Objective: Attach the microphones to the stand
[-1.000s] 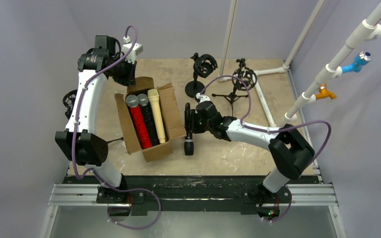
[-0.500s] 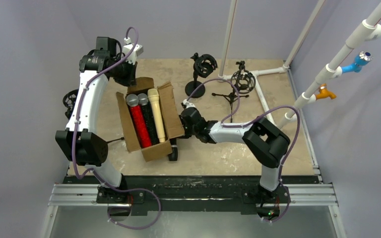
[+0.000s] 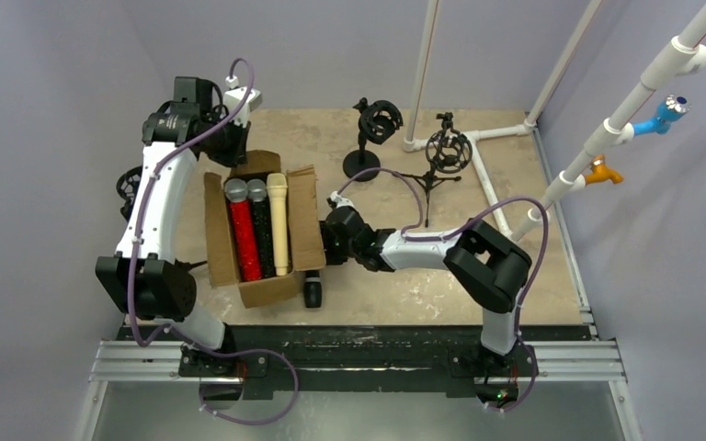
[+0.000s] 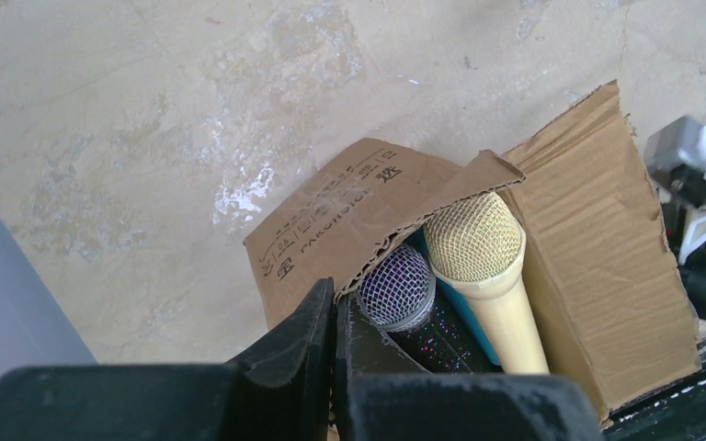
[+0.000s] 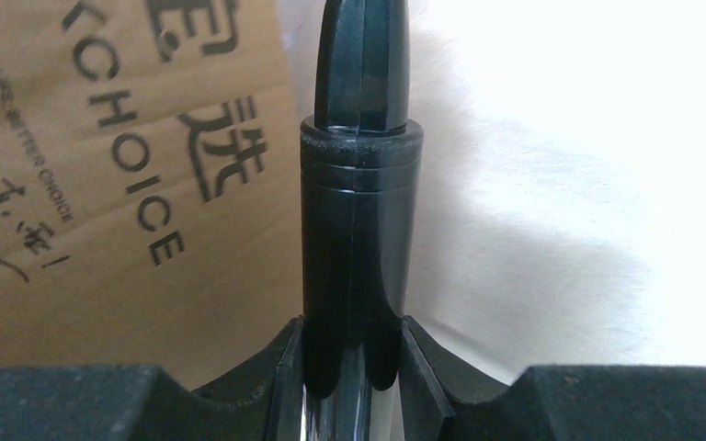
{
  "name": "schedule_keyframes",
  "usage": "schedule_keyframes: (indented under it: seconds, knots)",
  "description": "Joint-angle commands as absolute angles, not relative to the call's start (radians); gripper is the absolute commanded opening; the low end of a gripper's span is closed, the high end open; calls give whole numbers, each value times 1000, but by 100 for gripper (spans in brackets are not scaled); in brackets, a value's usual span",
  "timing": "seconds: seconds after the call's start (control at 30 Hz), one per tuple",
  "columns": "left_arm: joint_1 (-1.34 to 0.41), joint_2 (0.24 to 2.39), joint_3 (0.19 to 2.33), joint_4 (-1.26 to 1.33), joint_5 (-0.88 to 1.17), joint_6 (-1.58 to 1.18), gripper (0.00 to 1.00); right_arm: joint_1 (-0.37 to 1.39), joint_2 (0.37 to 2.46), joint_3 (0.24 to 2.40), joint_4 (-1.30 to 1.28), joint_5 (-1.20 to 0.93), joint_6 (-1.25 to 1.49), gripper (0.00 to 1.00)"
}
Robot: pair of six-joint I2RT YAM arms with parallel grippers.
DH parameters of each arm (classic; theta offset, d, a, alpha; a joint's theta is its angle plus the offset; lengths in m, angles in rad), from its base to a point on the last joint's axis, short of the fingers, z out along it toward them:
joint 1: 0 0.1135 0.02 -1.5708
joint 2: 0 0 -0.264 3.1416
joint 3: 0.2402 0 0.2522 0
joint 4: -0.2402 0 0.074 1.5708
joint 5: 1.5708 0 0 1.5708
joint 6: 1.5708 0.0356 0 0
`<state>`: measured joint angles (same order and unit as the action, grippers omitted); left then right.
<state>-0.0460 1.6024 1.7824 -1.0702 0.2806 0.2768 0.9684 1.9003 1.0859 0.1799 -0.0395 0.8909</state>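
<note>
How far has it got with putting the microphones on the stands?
Nothing looks attached yet: the round-based stand and the tripod stand are both empty. The right hand grips a black microphone beside the box. Left to do: that one, plus the red microphone, cream microphone and another black one in the box.

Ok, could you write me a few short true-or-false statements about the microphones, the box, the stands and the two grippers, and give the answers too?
1. The right gripper is shut on a black microphone. True.
2. The cardboard box has no microphones in it. False: a red microphone, a glittery black microphone and a cream microphone lie in it.
3. One of the two stands carries a microphone. False: the holders of the round-base stand and the tripod stand are both empty.
4. The left gripper is shut. True.
5. The black microphone is outside the box, beside its wall. True.
</note>
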Motion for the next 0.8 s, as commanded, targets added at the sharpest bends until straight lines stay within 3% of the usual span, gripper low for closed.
schedule_keyframes:
  seconds: [0.0,0.13,0.33,0.5,0.77]
  knots:
    - [-44,1522,1761,-1020,289,266,0,927,1823,1046,161,26,853,7]
    - [-45,1501,1746,-1018,291,260,0,916,1801,1013,153,46,836,37]
    - [-44,1480,1718,-1005,289,268,0,916,1763,1015,128,56,833,68]
    - [-44,1482,1713,-1004,293,270,0,916,1673,1015,99,83,825,70]
    - [-43,1483,1714,-1003,301,270,0,923,1474,1071,-54,258,756,60]
